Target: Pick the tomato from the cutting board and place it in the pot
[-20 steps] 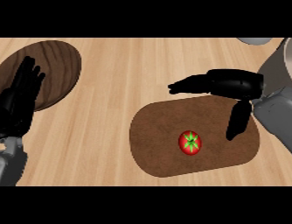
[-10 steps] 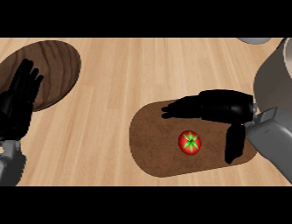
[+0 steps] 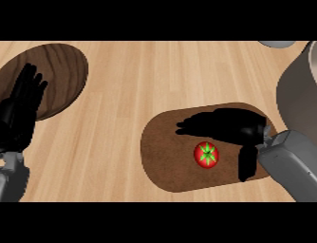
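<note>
**Tomato on the board, right hand above it**

The tomato (image 3: pixel 205 154) lies on the brown cutting board (image 3: pixel 168 156), near its middle, green star-shaped top facing up. Nothing grips it. The right hand (image 3: pixel 226 125) hangs over the board just beyond the tomato, fingers spread out towards the left and the thumb pointing down along the tomato's right side; the hand is open and I cannot tell whether the thumb touches the fruit. The grey pot (image 3: pixel 303 95) stands at the right edge, close to the board. Far to the left, the left hand (image 3: pixel 17 114) rests open, fingers straight up, over the edge of a dark wooden plate (image 3: pixel 60 66).
</note>
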